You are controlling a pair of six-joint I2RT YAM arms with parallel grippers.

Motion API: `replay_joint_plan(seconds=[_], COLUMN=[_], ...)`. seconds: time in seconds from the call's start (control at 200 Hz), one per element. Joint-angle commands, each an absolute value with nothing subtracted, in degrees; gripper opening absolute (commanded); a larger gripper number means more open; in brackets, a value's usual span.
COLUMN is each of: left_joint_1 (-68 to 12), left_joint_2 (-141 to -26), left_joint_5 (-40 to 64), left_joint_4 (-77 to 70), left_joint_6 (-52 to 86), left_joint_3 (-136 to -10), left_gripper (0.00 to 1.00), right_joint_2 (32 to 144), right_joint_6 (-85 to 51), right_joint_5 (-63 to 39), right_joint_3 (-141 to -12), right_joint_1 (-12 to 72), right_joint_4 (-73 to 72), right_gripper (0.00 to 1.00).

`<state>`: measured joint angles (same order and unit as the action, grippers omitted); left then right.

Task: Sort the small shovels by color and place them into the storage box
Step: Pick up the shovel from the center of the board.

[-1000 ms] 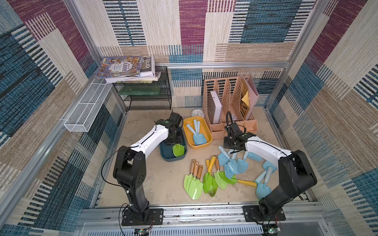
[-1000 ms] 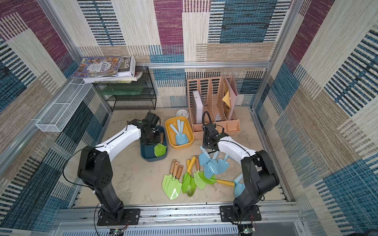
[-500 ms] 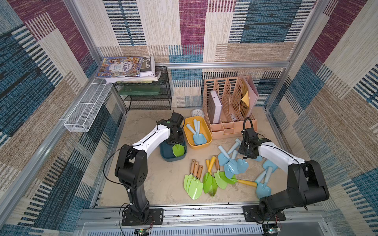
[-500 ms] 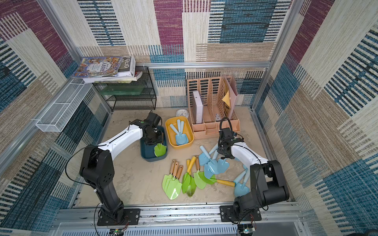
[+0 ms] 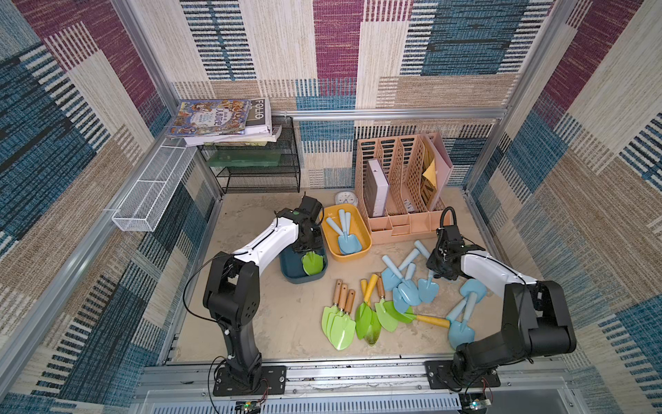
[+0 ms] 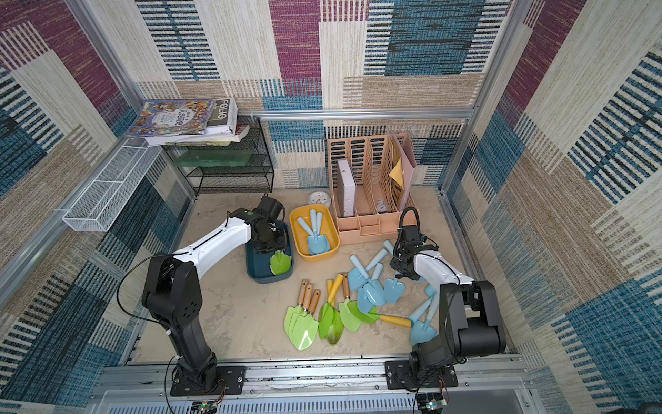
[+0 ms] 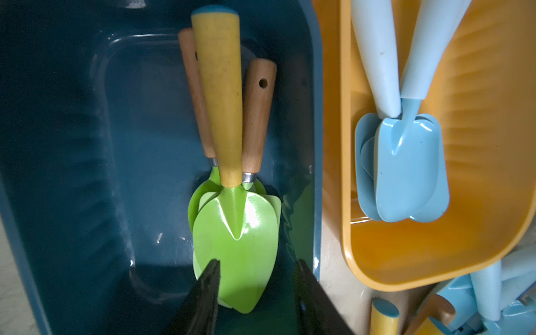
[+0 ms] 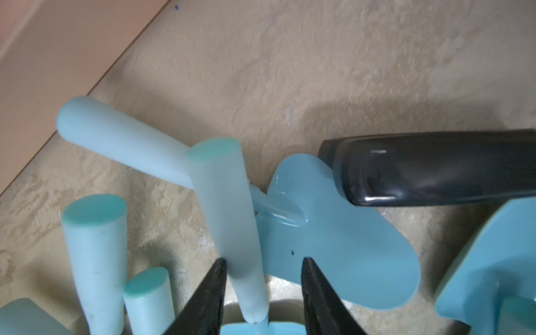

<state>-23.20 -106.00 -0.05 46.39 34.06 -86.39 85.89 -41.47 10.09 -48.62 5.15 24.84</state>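
Tool tips unreadable in both top views. Three green-bladed shovels lie in the dark blue plastic bin; left tool parted above them, holding nothing. Stacked pale blue shovels sit in the orange-yellow plastic bin. The right tool, jaws apart, straddles a pale blue shovel handle on the worktop.

- "FOLIO": capitals on white book, in pile on top of black mesh rack; readable in both top views.
- Picture book, top of same pile: row of large Chinese characters across colourful cover, smaller line above; strokes too blurred to read surely.
- Round white clock on counter by back wall: dial markings too small to read.
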Motion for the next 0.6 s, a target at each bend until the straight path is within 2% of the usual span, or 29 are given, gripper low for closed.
replay_joint_plan(seconds=[0.0, 0.305, 0.596], left_joint_1=[-23.3, -23.3, -23.4], left_joint_2=[-106.2, -106.4, -106.6], left_joint_5=[0.0, -0.2, -0.1], left_joint_4=[46.8, 47.2, 47.2], left_joint_6=[33.5, 33.2, 33.2], left_joint_3=[-86.8, -86.7, -86.7], left_gripper=[0.44, 0.44, 0.44], right_joint_2=[86.4, 88.8, 89.8], right_joint_6=[-41.0, -41.3, -41.6], right_joint_5=[8.6, 7.0, 7.2], right_joint_3=[-48.7, -48.7, -47.6], right_joint_1=[5.1, 5.3, 6.0], right_joint_4=[23.5, 22.2, 21.3], right_gripper=[0.43, 0.42, 0.35])
